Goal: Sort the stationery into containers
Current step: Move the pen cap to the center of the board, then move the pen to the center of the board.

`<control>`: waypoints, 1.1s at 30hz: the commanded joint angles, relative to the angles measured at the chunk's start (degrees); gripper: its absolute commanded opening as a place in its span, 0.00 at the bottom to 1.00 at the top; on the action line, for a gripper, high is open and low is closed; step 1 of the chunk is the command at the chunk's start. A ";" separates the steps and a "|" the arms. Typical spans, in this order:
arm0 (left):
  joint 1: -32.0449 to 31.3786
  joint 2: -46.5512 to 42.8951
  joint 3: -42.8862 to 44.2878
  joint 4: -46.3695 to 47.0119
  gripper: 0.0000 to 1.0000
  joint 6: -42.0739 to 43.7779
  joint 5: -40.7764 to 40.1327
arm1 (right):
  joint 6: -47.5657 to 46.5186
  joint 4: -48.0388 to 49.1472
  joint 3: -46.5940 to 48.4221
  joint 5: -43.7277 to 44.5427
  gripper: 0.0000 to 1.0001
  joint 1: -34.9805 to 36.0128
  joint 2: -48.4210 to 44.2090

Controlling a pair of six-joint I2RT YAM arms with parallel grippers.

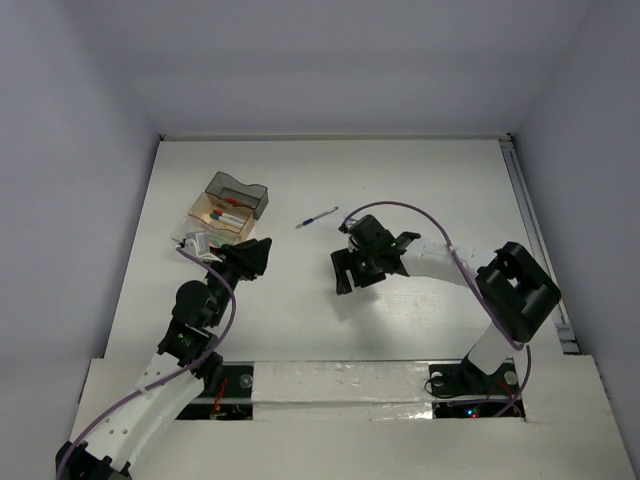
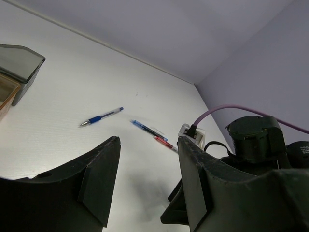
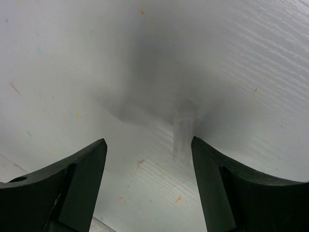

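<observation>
Ideally, the right gripper (image 3: 147, 145) — jaws wide apart, holding nothing — should be centred over the blue pen (image 1: 322, 217) lying just above centre in the overhead view and closed mid-barrel, while the left gripper (image 2: 148, 142), half open and empty, is parked near the trays (image 1: 235, 180) at upper left.

A smoky dark grey transparent plastic tray (image 1: 238, 193) stands at the far left of the table, touching a clear tan-looking plastic tray (image 1: 207, 222) on its near side. In the clear tray, white-barrelled pens with red and teal caps (image 1: 230, 212) lie flat. A slim clear pen with a blue grip (image 1: 317, 218) lies slanted on the bare table, right of the trays, and farther right, in the left wrist view, a blue-tinted clear pen (image 2: 146, 129) and a red pen (image 2: 165, 142) lie almost end to end.
</observation>
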 commanded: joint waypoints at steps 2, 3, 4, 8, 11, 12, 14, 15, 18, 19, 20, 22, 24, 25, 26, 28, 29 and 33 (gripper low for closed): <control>-0.29 -0.20 -0.17 3.40 0.48 -0.04 0.80 | 0.17 -1.87 2.26 -3.14 0.76 1.21 -1.11; -0.29 -0.20 -0.26 3.40 0.48 -0.04 0.89 | 0.17 -1.96 2.26 -3.31 0.76 1.21 -1.11; -0.29 -0.11 -0.26 3.49 0.48 -0.04 0.89 | 0.43 -1.88 2.26 -3.49 0.77 1.82 -1.20; -0.29 -0.28 -0.26 3.49 0.47 -0.13 1.06 | 1.04 -0.82 2.26 -2.97 0.77 1.82 -1.55; -0.29 -0.37 -0.17 3.40 0.48 -0.04 0.98 | 1.31 0.23 2.70 2.10 0.78 1.82 -2.95; -0.29 -0.55 -0.17 3.40 0.48 -0.04 0.98 | 1.22 0.23 3.22 3.70 0.78 1.82 -3.30; -0.29 -0.55 -0.17 3.23 0.48 -0.04 1.06 | 0.08 0.23 4.19 5.82 0.77 0.25 -4.27; -0.29 -0.64 -0.09 3.22 0.48 0.04 1.06 | -0.36 0.58 4.98 5.91 0.77 -0.72 -4.62; -0.29 -1.07 -0.09 2.96 0.48 0.05 0.98 | -3.43 2.16 6.04 7.23 0.73 -5.79 -5.77; -0.29 -1.25 -0.09 2.96 0.48 0.05 0.98 | -5.18 2.17 7.26 8.80 0.71 -7.30 -5.68; -0.29 -1.34 -0.09 2.87 0.48 0.05 0.89 | -6.24 1.99 8.05 9.51 0.69 -8.71 -5.42; -0.29 -1.51 -0.09 2.70 0.48 0.05 0.80 | -10.09 2.43 9.98 11.62 0.66 -12.75 -4.46; -0.29 -1.69 -0.09 2.70 0.48 0.13 0.89 | -12.22 2.26 11.31 10.58 0.63 -15.04 -2.53; -0.29 -1.78 -0.09 2.44 0.48 0.13 0.80 | -14.23 1.99 11.84 10.31 0.63 -16.88 -1.91; -0.29 -1.78 -0.09 2.43 0.48 0.13 0.71 | -15.03 1.90 12.80 8.05 0.62 -17.51 -1.38; -0.29 -2.04 -0.09 2.43 0.47 0.13 0.71 | -17.05 1.81 13.51 7.67 0.61 -19.00 -0.15; -0.29 -1.96 -0.09 2.52 0.48 0.13 0.80 | -18.89 1.82 14.03 7.32 0.60 -19.70 0.29; -0.29 -1.60 -0.17 2.78 0.48 0.05 0.97 | -20.31 0.59 15.35 5.66 0.57 -22.08 2.84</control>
